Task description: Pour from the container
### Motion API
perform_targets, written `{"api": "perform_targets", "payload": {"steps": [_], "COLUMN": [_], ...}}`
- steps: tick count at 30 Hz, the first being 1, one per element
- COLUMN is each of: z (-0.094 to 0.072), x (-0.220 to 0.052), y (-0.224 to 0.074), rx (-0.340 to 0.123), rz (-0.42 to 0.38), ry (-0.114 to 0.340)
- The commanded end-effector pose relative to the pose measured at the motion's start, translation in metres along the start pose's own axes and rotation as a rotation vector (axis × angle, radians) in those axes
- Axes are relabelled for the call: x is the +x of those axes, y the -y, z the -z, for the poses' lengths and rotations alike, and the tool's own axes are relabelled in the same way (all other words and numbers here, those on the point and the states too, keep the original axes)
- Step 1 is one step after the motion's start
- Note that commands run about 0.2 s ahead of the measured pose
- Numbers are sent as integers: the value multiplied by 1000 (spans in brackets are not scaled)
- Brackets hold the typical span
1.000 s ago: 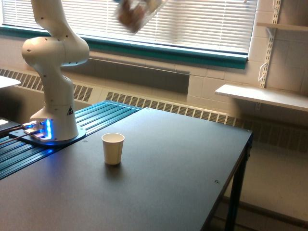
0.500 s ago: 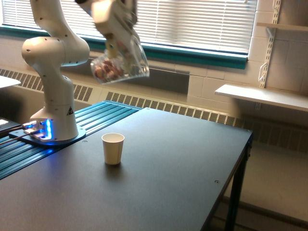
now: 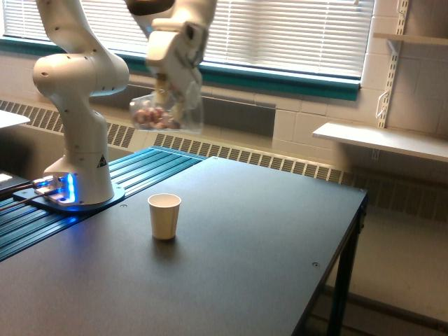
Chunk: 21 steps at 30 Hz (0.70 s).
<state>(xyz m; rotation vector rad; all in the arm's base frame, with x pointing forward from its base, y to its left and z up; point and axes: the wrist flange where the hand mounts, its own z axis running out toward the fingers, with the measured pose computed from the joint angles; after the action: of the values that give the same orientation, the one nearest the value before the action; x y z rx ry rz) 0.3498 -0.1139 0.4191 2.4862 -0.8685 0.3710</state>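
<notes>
The container [image 3: 168, 112], a clear plastic cup with pinkish-brown pieces gathered at its left end, hangs tilted on its side in the air. My gripper [image 3: 175, 87] comes down from above and is shut on it. Well below, a cream-white paper cup [image 3: 164, 215] stands upright on the dark table [image 3: 266, 259], almost straight under the container. The gripper's fingertips are partly hidden behind the container's wall.
The arm's white base [image 3: 80, 175] with a blue light stands on a ribbed teal surface [image 3: 133, 175] at the exterior view's left. A window with blinds [image 3: 294, 35] and a radiator grille run along the back. A white wall shelf [image 3: 378, 140] is at the right.
The container came down from the top of the frame and then shifted slightly left and lower, now above the paper cup. The paper cup has not moved.
</notes>
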Motion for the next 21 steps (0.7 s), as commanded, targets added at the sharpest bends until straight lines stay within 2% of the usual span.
{"api": "perform_targets", "payload": {"steps": [1,5,12,14,17,19,21], "z": [3,1,-1,-3,-6,-8,-9], "x": [-31,-46,-64,-68,-76,-79,-83], "y": [-9,-11,-10,-8,-3,3,8], "rx": [-5,-13,-57,-81,-147,-128,-136], "rz": [-18,2,35,51,81,105,118], "ry": [9,37,92,103,120,132,138]}}
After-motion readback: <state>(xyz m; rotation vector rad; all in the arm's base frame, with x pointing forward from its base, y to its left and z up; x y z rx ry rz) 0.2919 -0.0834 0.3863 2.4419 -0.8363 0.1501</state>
